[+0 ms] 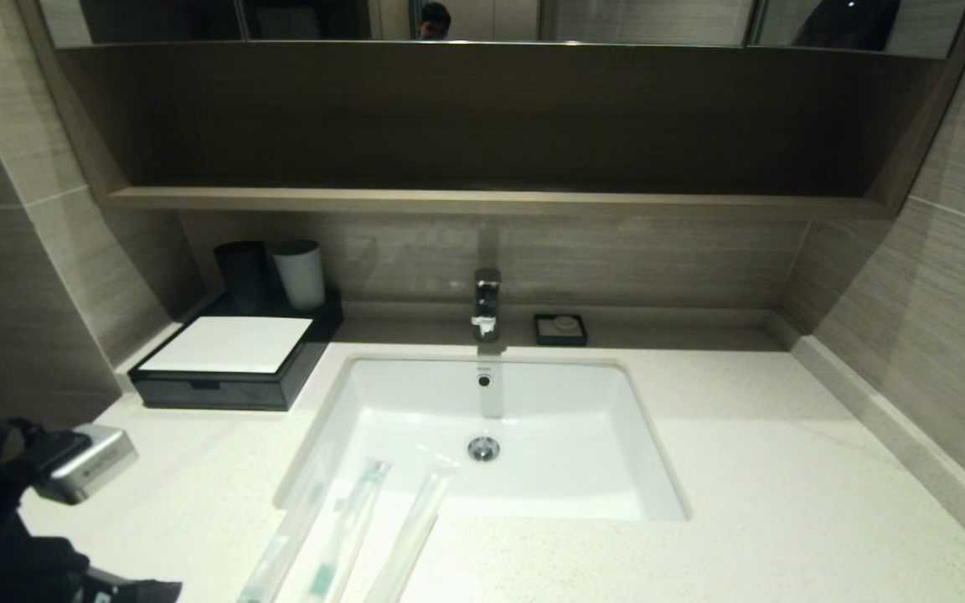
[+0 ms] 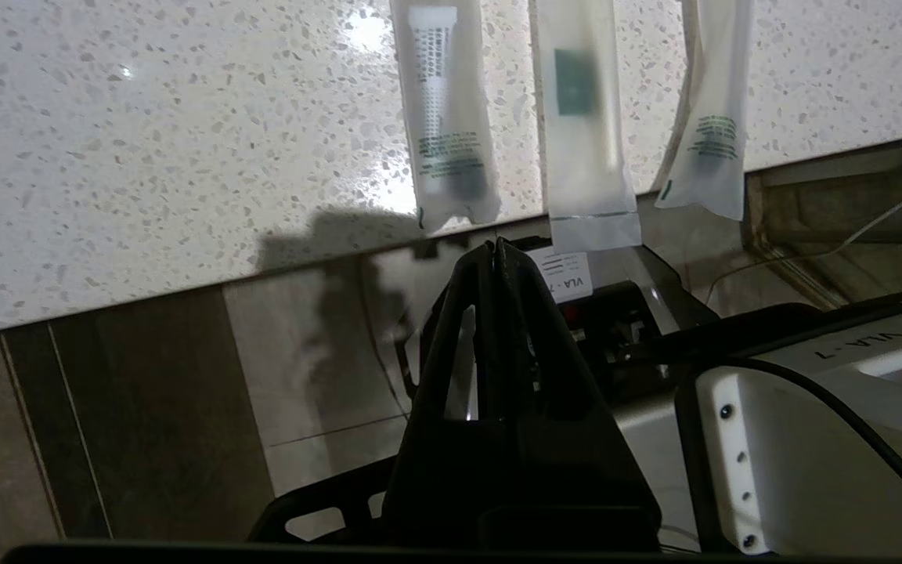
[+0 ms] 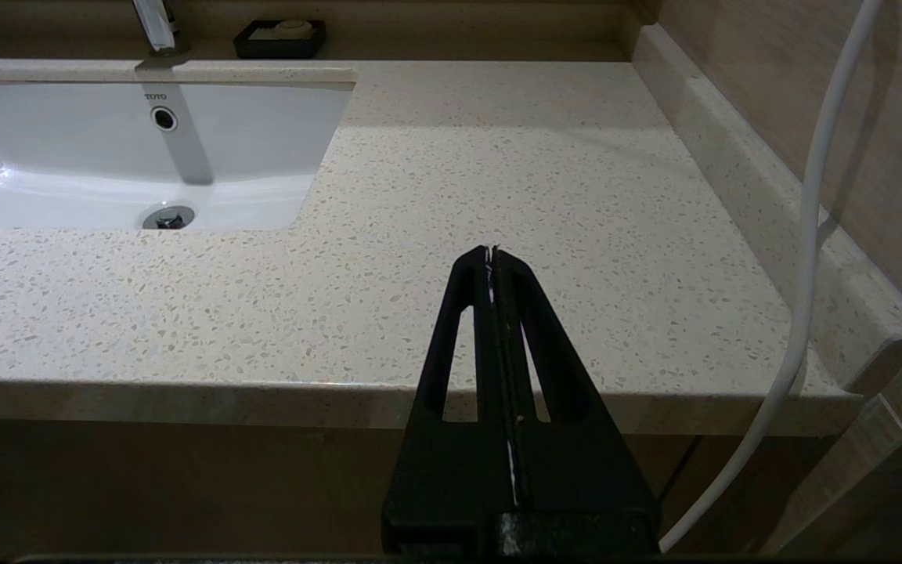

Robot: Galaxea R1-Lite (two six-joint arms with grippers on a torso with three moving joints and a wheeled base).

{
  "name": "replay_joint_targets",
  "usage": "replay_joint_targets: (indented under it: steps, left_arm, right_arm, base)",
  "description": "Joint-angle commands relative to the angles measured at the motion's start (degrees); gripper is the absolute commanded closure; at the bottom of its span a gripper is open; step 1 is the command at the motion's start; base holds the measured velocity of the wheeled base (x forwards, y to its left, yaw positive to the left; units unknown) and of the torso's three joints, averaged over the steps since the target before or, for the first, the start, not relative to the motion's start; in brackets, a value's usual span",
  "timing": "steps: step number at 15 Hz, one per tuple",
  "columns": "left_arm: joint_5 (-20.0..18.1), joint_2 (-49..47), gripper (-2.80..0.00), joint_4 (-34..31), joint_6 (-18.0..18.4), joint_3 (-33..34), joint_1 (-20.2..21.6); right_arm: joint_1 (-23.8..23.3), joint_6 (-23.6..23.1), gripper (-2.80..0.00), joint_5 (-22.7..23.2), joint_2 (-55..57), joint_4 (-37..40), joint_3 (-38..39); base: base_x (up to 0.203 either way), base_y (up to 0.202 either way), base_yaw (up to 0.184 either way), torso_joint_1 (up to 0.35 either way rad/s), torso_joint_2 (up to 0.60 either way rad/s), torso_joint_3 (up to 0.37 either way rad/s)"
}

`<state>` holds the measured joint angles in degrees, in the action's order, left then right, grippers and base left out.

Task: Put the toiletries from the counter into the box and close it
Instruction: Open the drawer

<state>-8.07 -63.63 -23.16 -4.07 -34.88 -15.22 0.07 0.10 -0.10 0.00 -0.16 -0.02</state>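
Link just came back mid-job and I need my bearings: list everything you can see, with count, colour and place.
toiletries: three, clear or whitish packets, counter front edge, ends overhanging
counter: one, off-white speckled
sink: one, white, set into counter
box: one, black with white top, back left, drawer shut
cups: two, one dark, one pale, behind the box
faucet: one, chrome, behind sink
soap dish: one, black, beside faucet
shelf: one, brown, above the counter
left gripper: black, shut, above the packets' ends
right gripper: black, shut, before counter's right part
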Motion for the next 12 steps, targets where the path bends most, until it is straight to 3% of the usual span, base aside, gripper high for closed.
replay_joint_targets:
  steps: [1,3,6,12]
  left_arm:
    - [0.04,-0.11,0.0,-0.98,-2.98,0.46,-3.65]
    - [0.58,-1.81,0.0,-1.39,-6.23,0.47,-6.8]
    - [4.66,-6.32,0.0,-1.06,-10.56,-0.21,-9.26]
    - [7.53,-11.85,0.0,-0.49,-11.55,-0.79,-9.39]
  right_arm:
    - [0.01,-0.01,0.0,0.01,-0.09,-0.02,0.11]
    - [0.01,-0.01,0.0,0.01,-0.09,-0.02,0.11]
    - [0.01,-0.01,0.0,0.01,-0.09,-0.02,0.11]
    - [0.01,-0.01,0.0,0.01,-0.09,-0.02,0.11]
  base:
    - [0.0,0.0,0.0,0.0,0.0,0.0]
    - [0.0,0.0,0.0,0.0,0.0,0.0]
    - [0.0,0.0,0.0,0.0,0.0,0.0]
    - [0.0,0.0,0.0,0.0,0.0,0.0]
